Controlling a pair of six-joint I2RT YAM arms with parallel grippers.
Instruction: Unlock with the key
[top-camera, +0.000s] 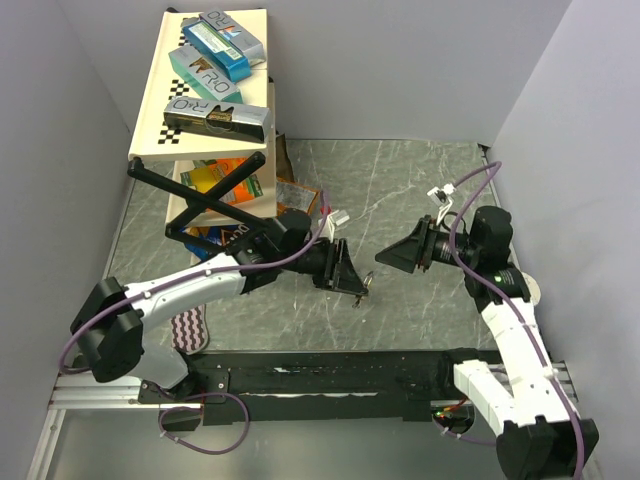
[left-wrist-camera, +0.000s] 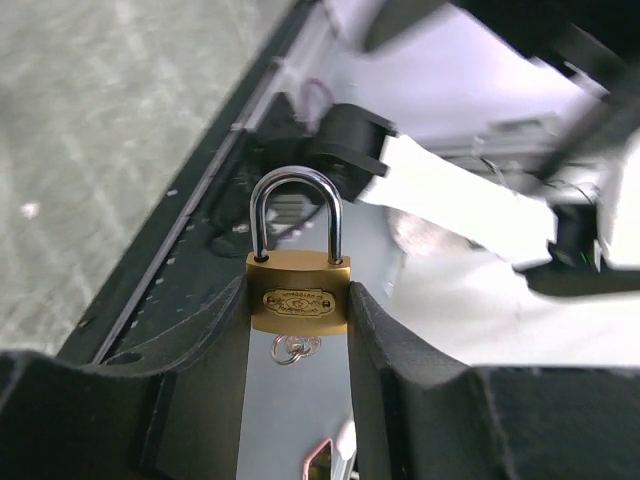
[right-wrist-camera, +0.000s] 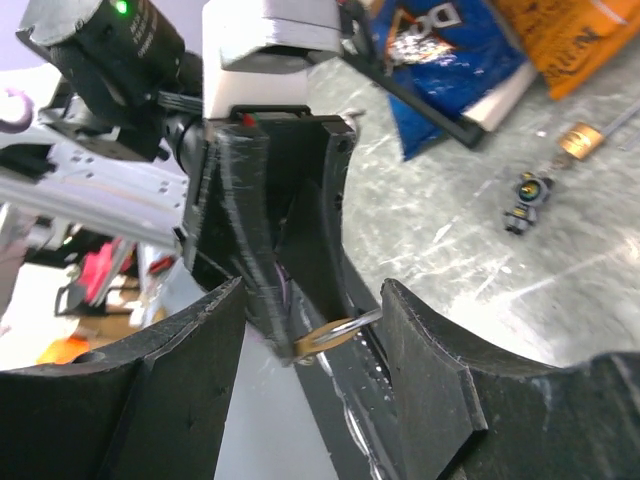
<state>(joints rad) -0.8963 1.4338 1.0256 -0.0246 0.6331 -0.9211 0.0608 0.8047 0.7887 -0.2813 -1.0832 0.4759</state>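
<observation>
Grip check: the left tool (top-camera: 356, 284) is clamped on a brass padlock (left-wrist-camera: 298, 297), with one dark finger pressing each side of the body. In the left wrist view the padlock sits upright. Its silver shackle (left-wrist-camera: 296, 205) is on top, and both legs run down into the body. A small silvery ring (left-wrist-camera: 290, 348) hangs at the underside of the body. Cannot tell whether a blade sits in the keyhole.

Opposite, the right tool (top-camera: 388, 257) has its fingers standing wide apart, with nothing gripped between them. It points at the left tool from the right side, tips near the held padlock but not touching it. In the right wrist view the padlock shows edge-on at the end of the left tool, framed in the gap between the two black fingers (right-wrist-camera: 190, 380).

Location of the key (right-wrist-camera: 527, 195): at the underside of the held padlock, where its ring hangs. A dark grey cluster lies flat on the grey marbled surface (top-camera: 410, 180), held by neither tool and apart from both. Just beside it lies a second brass padlock (right-wrist-camera: 580, 140). A thin link seems to run between the two, but it is too small to be sure.

A blue bag (right-wrist-camera: 450, 60) and an orange pack (right-wrist-camera: 575, 35) lie farther back, under a cream rack (top-camera: 150, 120) that carries boxes.
</observation>
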